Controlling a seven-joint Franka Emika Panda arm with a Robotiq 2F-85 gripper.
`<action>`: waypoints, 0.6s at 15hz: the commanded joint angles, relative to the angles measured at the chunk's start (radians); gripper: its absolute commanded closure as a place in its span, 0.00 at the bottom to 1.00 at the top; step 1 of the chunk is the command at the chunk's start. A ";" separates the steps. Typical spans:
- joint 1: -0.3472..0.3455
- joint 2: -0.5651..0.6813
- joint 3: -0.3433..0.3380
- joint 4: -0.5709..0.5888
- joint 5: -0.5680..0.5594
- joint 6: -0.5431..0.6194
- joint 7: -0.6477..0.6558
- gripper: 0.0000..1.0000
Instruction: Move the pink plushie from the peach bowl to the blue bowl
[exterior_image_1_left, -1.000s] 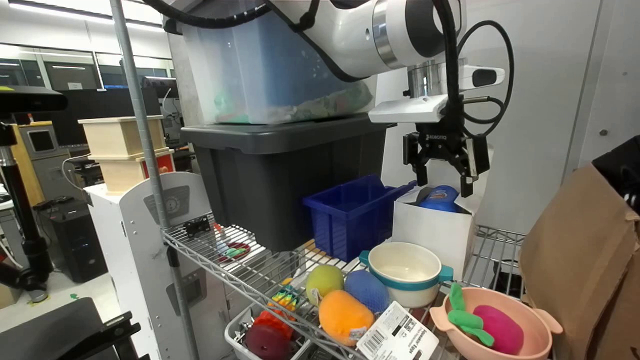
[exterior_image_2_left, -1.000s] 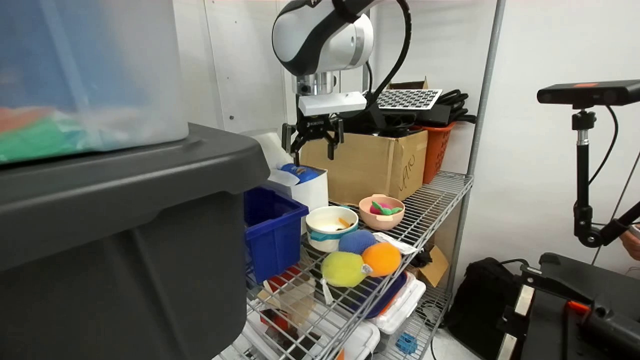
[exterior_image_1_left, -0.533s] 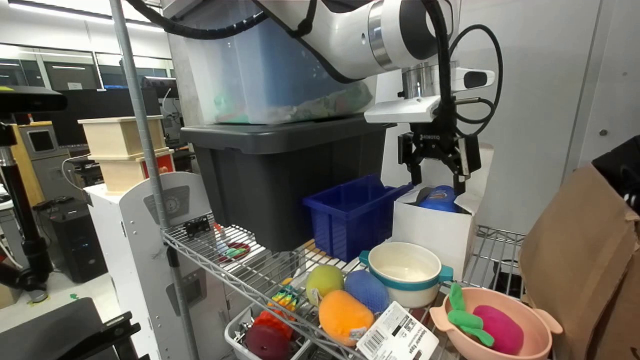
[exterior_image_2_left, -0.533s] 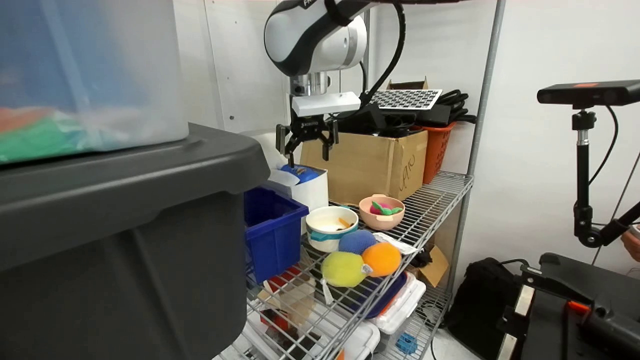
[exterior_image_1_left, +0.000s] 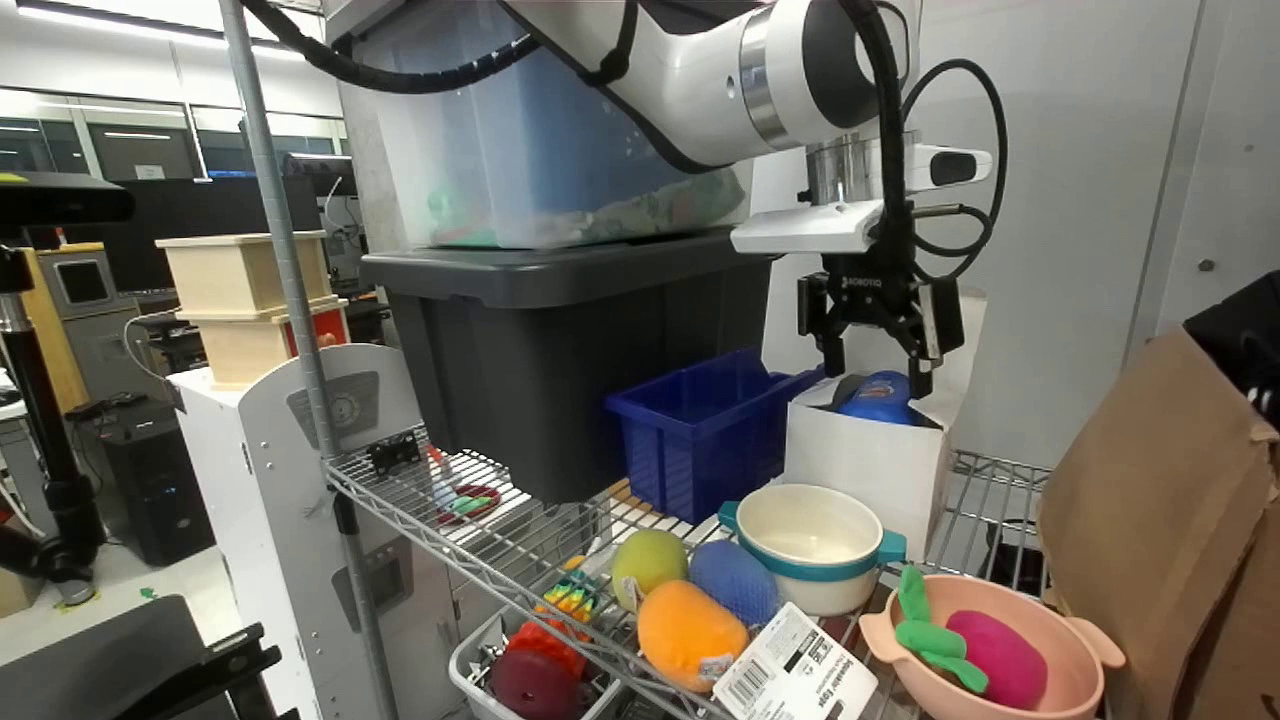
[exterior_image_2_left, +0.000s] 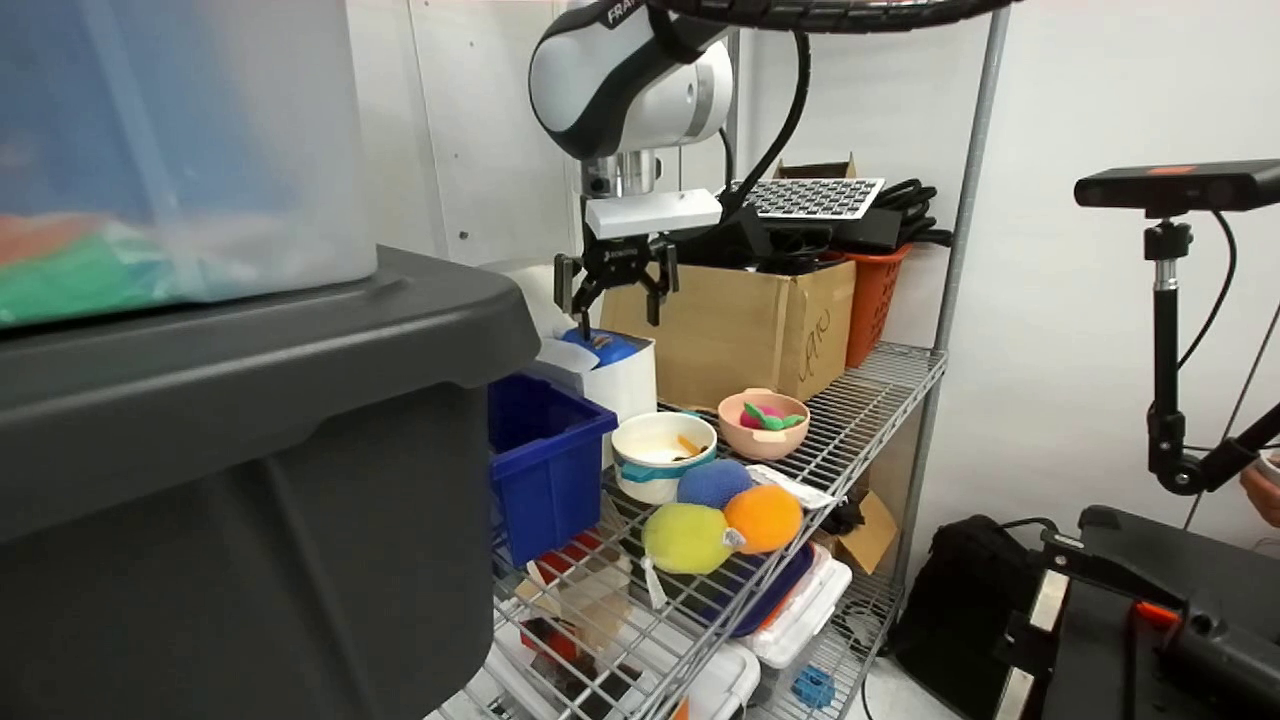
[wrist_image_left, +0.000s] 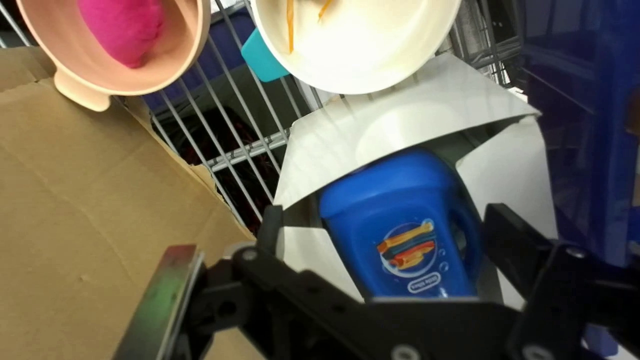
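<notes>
The pink plushie (exterior_image_1_left: 1000, 655), magenta with green leaves, lies in the peach bowl (exterior_image_1_left: 1075, 680) on the wire shelf. Both also show in an exterior view as plushie (exterior_image_2_left: 757, 415) and bowl (exterior_image_2_left: 760, 447), and in the wrist view as plushie (wrist_image_left: 125, 27) and bowl (wrist_image_left: 107, 82). No small bright blue round bowl shows. A cream bowl with teal band and handles (exterior_image_1_left: 810, 535) stands beside the peach bowl. My gripper (exterior_image_1_left: 876, 368) is open and empty, just above the white box with a blue jug; the jug shows between the fingers in the wrist view (wrist_image_left: 392, 235).
The white box (exterior_image_1_left: 860, 465) with the blue jug (exterior_image_1_left: 882, 398) stands behind the cream bowl. The cardboard box (exterior_image_2_left: 715, 330) is beside the peach bowl. A dark blue bin (exterior_image_1_left: 700, 430), grey tote (exterior_image_1_left: 560, 380), and yellow-green (exterior_image_1_left: 650, 562), blue (exterior_image_1_left: 735, 580) and orange (exterior_image_1_left: 690, 635) toys are nearby.
My gripper has shifted slightly left in both exterior views over the second, with a very slight drop in the last half second. It stays open. The plushie and bowls have not moved.
</notes>
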 joint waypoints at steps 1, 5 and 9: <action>-0.009 0.036 -0.004 0.056 0.000 -0.031 0.005 0.00; -0.013 0.048 -0.008 0.059 -0.002 -0.030 0.007 0.00; -0.016 0.063 -0.010 0.064 -0.003 -0.023 0.006 0.42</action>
